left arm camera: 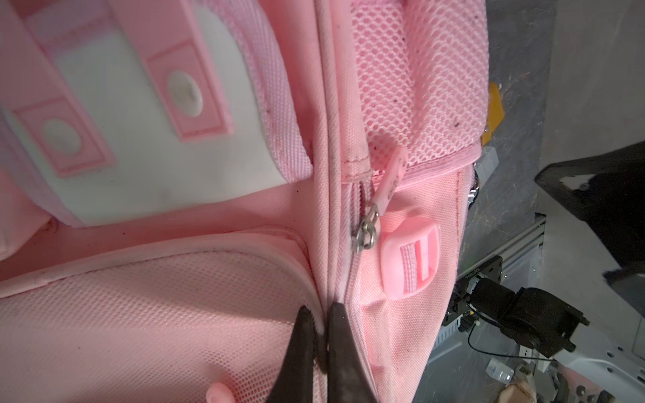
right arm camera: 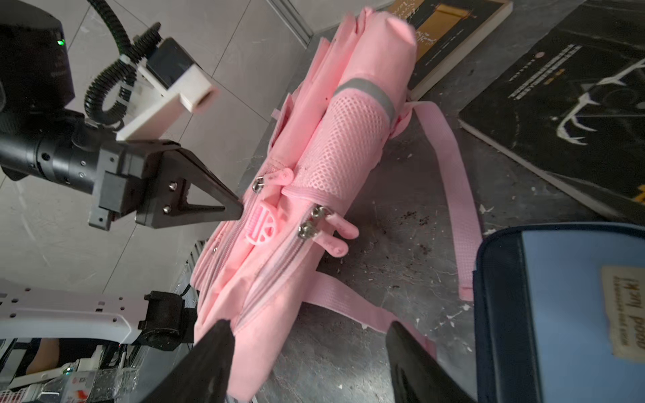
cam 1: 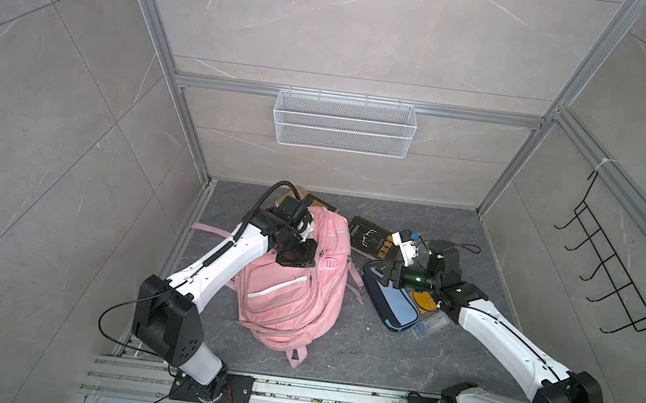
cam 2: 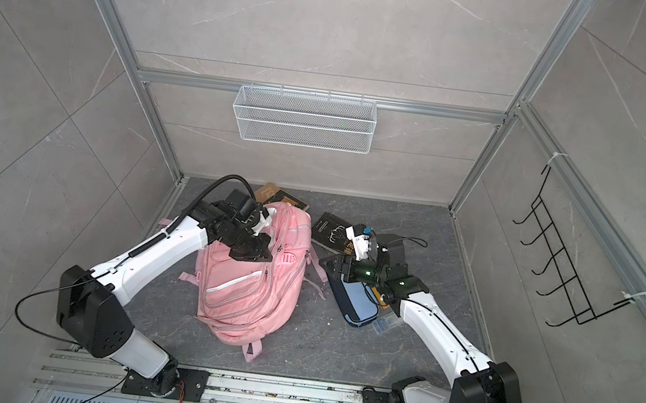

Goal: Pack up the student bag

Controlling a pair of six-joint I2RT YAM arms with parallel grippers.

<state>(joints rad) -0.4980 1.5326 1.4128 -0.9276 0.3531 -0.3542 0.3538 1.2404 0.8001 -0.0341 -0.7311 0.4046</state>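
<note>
Backpack (cam 1: 292, 303), large, soft pink fabric with white strips, lies flat in the middle of the dark grey worktop (cam 1: 357, 353). Your left end effector (left arm camera: 323, 310) is clamped together on its pink seam beside a zip. Your right end effector (right arm camera: 309, 328) has its fingers apart, between the backpack and the light-blue and navy zipped pencil case (cam 1: 398, 310).

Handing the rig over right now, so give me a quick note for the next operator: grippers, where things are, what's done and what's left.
Left gripper: shut, fingers pinching a seam fold on the student bag, near a zip slider.
Right gripper: open, at the bag's side, holding nothing.
Outside the bag: pencil case, black book, second book behind the bag.
Done: nothing visibly packed.
Left: open bag, load items.
</note>
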